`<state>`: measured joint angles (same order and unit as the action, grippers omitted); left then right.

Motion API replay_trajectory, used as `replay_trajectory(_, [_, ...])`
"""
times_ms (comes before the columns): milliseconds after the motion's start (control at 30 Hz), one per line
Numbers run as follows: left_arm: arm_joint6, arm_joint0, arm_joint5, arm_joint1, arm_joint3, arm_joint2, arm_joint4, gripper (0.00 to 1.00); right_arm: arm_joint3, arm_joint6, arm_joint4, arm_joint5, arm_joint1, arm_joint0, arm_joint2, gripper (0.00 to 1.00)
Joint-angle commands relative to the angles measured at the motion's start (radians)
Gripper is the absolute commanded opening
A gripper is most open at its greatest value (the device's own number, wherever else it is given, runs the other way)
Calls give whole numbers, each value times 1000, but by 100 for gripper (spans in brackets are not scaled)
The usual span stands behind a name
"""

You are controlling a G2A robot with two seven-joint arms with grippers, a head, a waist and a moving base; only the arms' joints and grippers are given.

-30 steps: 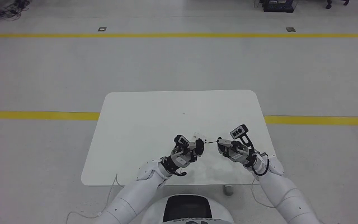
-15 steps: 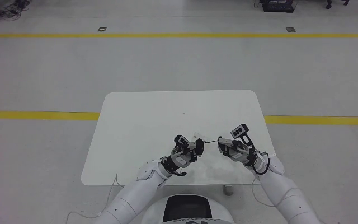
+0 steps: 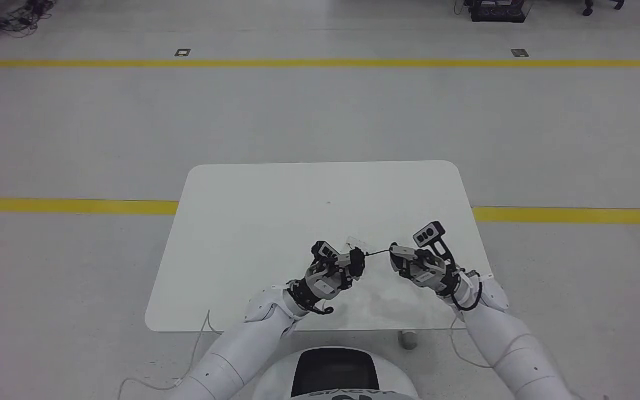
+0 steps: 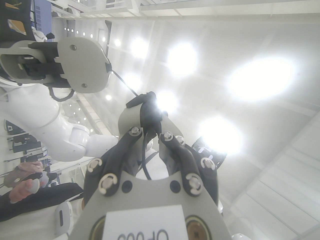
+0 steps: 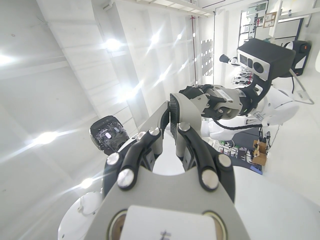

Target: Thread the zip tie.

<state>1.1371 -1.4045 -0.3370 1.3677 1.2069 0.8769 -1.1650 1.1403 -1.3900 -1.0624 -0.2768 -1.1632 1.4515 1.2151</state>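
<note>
Left claw (image 3: 354, 258) is clenched on the black zip tie (image 4: 124, 81), over the near part of the white table (image 3: 250, 210). Right claw (image 3: 395, 254) is clamped on the tie's other end, tips facing the left claw, near it. Tie strand is stretched straight between both claws, off the table. More tie is seen running back inside the left claw.
</note>
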Motion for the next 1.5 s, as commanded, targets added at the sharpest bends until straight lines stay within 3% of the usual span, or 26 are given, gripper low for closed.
replay_trajectory(0, [0,0,0,0,0,0,0,0,-3,0,-1,-1,-1,-2,-1,0])
replay_trajectory(1467, [0,0,0,0,0,0,0,0,-34,0,-8,-3,-5,-3,-1,0])
